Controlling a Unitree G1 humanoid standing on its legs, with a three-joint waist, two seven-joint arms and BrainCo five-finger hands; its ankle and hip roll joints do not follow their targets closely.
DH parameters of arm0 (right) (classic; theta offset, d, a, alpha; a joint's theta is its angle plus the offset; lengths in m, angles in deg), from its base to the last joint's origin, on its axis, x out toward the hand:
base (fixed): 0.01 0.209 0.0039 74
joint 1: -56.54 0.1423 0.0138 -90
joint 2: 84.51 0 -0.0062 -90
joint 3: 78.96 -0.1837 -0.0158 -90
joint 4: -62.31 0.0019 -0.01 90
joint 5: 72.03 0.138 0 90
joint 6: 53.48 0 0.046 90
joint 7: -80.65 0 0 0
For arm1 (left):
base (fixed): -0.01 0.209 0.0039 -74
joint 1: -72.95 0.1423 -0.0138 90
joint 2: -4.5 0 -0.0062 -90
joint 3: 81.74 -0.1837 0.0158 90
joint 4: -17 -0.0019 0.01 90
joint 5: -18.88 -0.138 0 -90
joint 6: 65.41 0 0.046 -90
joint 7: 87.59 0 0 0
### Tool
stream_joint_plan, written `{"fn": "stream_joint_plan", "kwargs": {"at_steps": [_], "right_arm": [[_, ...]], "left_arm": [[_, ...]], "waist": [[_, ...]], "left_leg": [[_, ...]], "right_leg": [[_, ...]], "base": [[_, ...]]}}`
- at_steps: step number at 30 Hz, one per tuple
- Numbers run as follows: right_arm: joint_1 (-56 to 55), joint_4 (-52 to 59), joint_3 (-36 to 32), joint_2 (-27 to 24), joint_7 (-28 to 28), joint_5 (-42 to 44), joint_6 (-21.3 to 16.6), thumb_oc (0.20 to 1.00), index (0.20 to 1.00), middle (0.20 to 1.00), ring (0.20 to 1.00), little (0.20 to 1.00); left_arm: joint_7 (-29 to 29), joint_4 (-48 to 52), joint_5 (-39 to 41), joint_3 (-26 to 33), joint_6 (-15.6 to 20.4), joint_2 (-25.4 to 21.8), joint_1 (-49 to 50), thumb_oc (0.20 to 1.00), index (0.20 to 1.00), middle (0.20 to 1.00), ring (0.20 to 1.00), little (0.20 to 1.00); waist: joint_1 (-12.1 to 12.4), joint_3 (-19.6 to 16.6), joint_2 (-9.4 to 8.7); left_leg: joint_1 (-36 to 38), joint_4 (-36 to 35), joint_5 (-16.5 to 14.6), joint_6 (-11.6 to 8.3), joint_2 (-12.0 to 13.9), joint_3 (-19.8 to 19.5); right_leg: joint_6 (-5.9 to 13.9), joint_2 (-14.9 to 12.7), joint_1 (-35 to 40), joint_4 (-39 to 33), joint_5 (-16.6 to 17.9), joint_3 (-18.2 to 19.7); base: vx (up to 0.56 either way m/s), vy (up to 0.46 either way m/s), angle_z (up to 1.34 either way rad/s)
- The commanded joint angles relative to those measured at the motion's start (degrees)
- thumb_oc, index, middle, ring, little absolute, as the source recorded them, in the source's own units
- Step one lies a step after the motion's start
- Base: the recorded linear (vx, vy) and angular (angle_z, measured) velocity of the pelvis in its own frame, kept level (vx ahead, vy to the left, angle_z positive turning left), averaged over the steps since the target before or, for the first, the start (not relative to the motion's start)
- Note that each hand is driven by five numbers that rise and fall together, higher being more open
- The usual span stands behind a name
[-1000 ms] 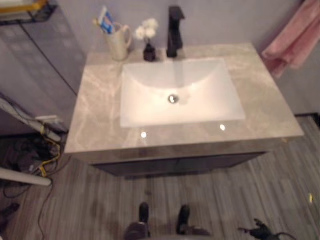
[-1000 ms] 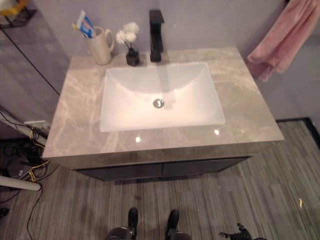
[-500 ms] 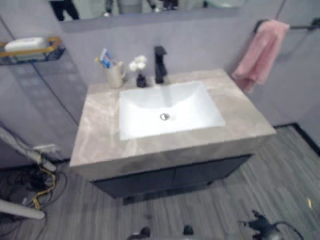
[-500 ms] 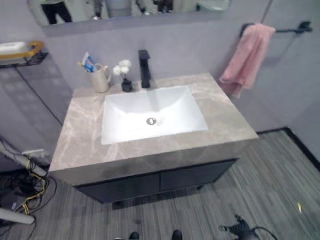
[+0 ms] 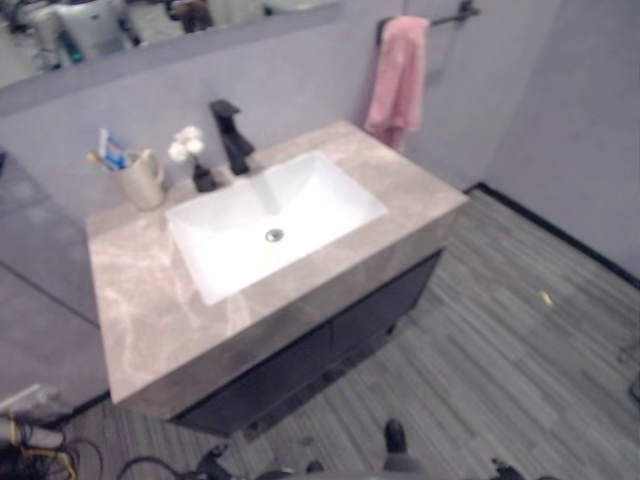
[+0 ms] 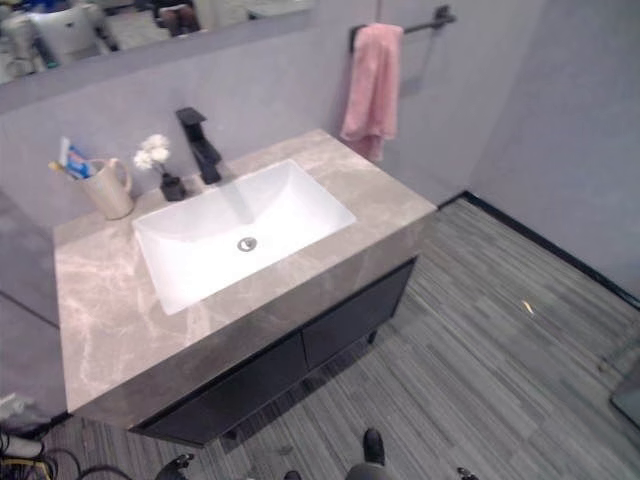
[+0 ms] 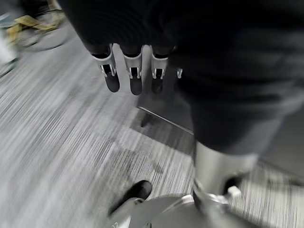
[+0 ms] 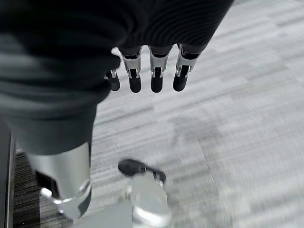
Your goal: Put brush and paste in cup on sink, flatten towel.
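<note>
A cream cup (image 5: pixel 143 184) stands at the back left of the grey marble counter (image 5: pixel 150 320), holding a toothbrush and a blue-and-white paste tube (image 5: pixel 108 150). The same cup (image 6: pixel 106 190) appears in the right eye view. A pink towel (image 6: pixel 372 85) hangs bunched on a dark bar on the wall, right of the counter. My left hand (image 7: pixel 130 71) hangs over the floor with straight fingers, holding nothing. My right hand (image 8: pixel 152 71) also hangs over the floor, fingers straight and holding nothing.
A white basin (image 5: pixel 270 225) is sunk in the counter, with a black tap (image 5: pixel 232 135) and a small vase of white flowers (image 5: pixel 195 160) behind it. Dark cabinet doors (image 6: pixel 340 320) sit below. Grey striped floor (image 6: pixel 500 350) spreads to the right.
The camera has swung and pulled back: the counter now lies at the left, turned at an angle, and more floor and wall show on the right. Nothing on the counter has moved.
</note>
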Motion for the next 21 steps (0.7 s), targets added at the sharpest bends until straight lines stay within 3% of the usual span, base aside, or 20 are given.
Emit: {"fn": "stream_joint_plan", "kwargs": {"at_steps": [1,3,5,7,8,10,11,14,15,21], "right_arm": [[2.04,-1.41,1.30,-1.57,-1.59,-1.53,-0.06,1.000,1.000,1.000,1.000,1.000],[1.30,-1.80,1.63,-1.07,-1.42,-1.67,-0.08,1.000,1.000,1.000,1.000,1.000],[1.34,-2.14,1.38,-1.13,-1.55,-1.37,-0.16,1.000,1.000,1.000,1.000,1.000],[1.76,-2.19,1.40,-0.95,-1.99,-0.90,-0.16,1.000,1.000,1.000,1.000,1.000],[2.70,-1.89,1.36,-1.15,-2.30,-0.37,-0.13,1.000,1.000,1.000,1.000,1.000],[3.14,-1.80,1.37,-1.30,-2.35,-0.16,-0.11,1.000,1.000,1.000,1.000,1.000],[4.24,-1.49,1.56,-1.15,-2.72,0.47,-0.19,1.000,1.000,1.000,1.000,1.000],[4.56,-1.13,1.76,-1.04,-2.69,1.19,-0.29,1.000,1.000,1.000,1.000,1.000],[4.52,-1.06,1.83,-0.91,-2.80,1.91,-0.48,1.000,1.000,1.000,1.000,1.000],[3.04,-3.58,1.99,-0.28,-3.12,2.45,-0.20,1.000,1.000,1.000,1.000,1.000]], "left_arm": [[0.65,-1.93,-2.94,3.50,0.17,-0.08,0.33,1.000,1.000,1.000,1.000,1.000],[0.54,-3.85,-4.79,3.75,-0.45,0.35,0.79,1.000,1.000,1.000,1.000,1.000],[0.74,-4.64,-4.35,4.60,-0.85,0.52,1.10,1.000,1.000,1.000,1.000,1.000],[0.97,-5.37,-3.39,5.48,-1.21,0.79,1.03,1.000,1.000,1.000,1.000,1.000],[1.18,-6.13,-2.80,6.15,-1.46,1.09,0.69,1.000,1.000,1.000,1.000,1.000],[1.17,-6.24,-2.62,6.44,-1.54,1.07,0.59,1.000,1.000,1.000,1.000,1.000],[1.54,-6.47,-2.25,6.80,-1.95,0.98,-0.02,1.000,1.000,1.000,1.000,1.000],[1.81,-6.54,-1.82,7.10,-2.05,0.90,-0.54,1.000,1.000,1.000,1.000,1.000],[2.33,-6.35,-1.32,6.90,-2.06,0.49,-1.63,1.000,1.000,1.000,1.000,1.000],[3.35,-5.00,0.26,6.39,-1.87,-0.13,-4.35,1.000,1.000,1.000,1.000,1.000]], "waist": [[0.79,1.44,1.08],[0.38,0.86,1.96],[0.48,0.26,2.31],[1.03,-0.48,2.27],[1.95,-1.18,2.11],[2.34,-1.47,2.00],[2.48,-1.88,1.73],[2.25,-2.17,1.32],[1.38,-2.04,0.99],[0.30,-2.19,-0.74]], "left_leg": [[-0.56,5.77,-7.55,0.62,0.96,-4.49],[1.87,1.14,-6.18,0.86,1.92,-1.52],[2.70,-1.36,-5.14,1.09,2.23,0.26],[2.91,-3.35,-4.03,0.64,2.25,2.32],[2.77,-4.61,-3.22,0.35,2.68,5.15],[2.91,-5.54,-2.93,0.31,2.79,6.32],[3.14,-6.92,-2.36,0.14,3.28,8.72],[3.41,-8.19,-1.77,-0.34,3.68,10.68],[3.38,-8.23,-1.25,-0.99,4.75,11.14],[3.04,-9.32,1.24,-3.97,7.07,10.18]], "right_leg": [[2.34,0.11,0.37,3.99,-0.40,-6.97],[1.06,0.46,1.76,9.24,-3.69,-11.35],[0.55,0.48,2.52,12.61,-5.51,-13.22],[0.63,0.65,4.68,12.17,-6.25,-16.35],[0.78,0.10,6.02,12.62,-6.70,-21.07],[1.09,-0.01,6.40,12.80,-6.47,-22.62],[1.51,0.07,6.91,13.91,-6.53,-25.07],[1.52,1.37,7.27,11.07,-6.15,-24.66],[0.54,3.35,5.90,10.55,-7.09,-21.30],[-1.58,8.35,7.64,4.35,-8.48,-18.35]], "base": [[0.00,0.004,-1.00],[0.03,-0.008,-1.20],[0.04,-0.045,-1.11],[0.04,-0.127,-1.17],[0.05,-0.177,-0.67],[0.04,-0.158,-0.69],[0.05,-0.211,-0.95],[0.06,-0.235,-0.86],[0.05,-0.227,-1.15],[0.12,-0.330,-0.61]]}}
